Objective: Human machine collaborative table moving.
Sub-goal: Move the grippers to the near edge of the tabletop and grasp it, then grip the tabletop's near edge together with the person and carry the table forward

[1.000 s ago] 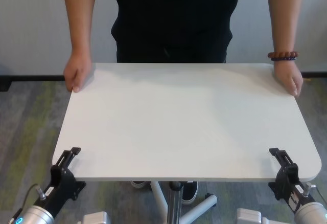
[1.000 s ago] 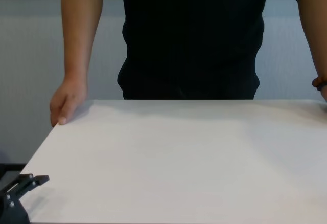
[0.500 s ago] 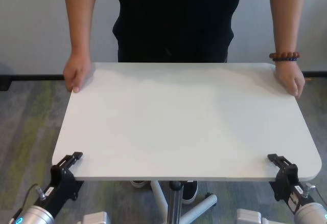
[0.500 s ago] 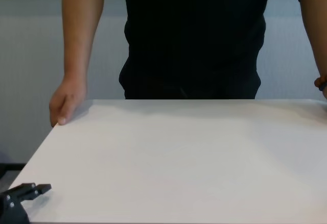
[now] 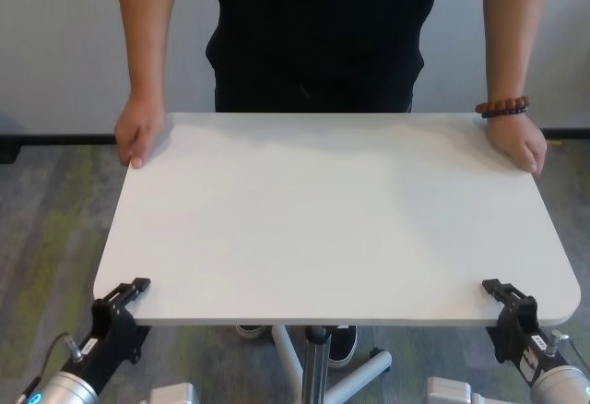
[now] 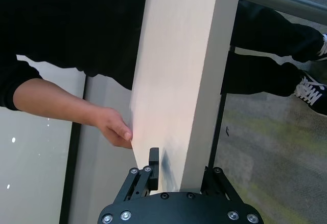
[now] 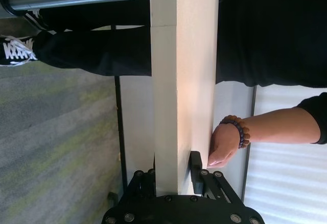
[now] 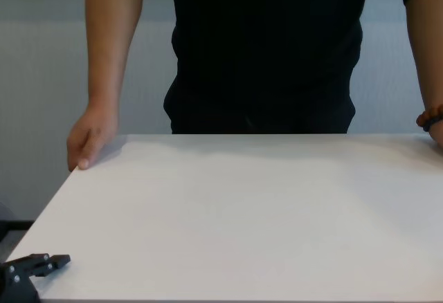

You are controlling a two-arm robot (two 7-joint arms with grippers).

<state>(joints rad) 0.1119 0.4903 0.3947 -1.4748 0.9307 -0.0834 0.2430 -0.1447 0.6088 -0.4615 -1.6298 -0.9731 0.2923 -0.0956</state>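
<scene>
The white table (image 5: 332, 210) stands in front of me on a grey post (image 5: 316, 367). The human (image 5: 323, 35), in a black shirt, stands at its far side. One hand (image 5: 140, 132) holds the far left corner. The other hand (image 5: 518, 144), with a bead bracelet (image 5: 502, 107), holds the far right corner. My left gripper (image 5: 124, 298) is shut on the table's near left corner, with one finger above and one below the edge; it also shows in the left wrist view (image 6: 179, 175). My right gripper (image 5: 507, 298) clamps the near right corner the same way, as the right wrist view (image 7: 173, 178) shows.
Grey-green carpet (image 5: 46, 229) surrounds the table. A pale wall (image 5: 55, 44) with a dark skirting runs behind the person. The post's base leg and caster (image 5: 378, 362) and the person's shoes (image 5: 343, 344) are under the tabletop.
The upper fingers of both grippers have come down from a raised angle to lie flat on the tabletop edge. The person's braceleted wrist shifted slightly.
</scene>
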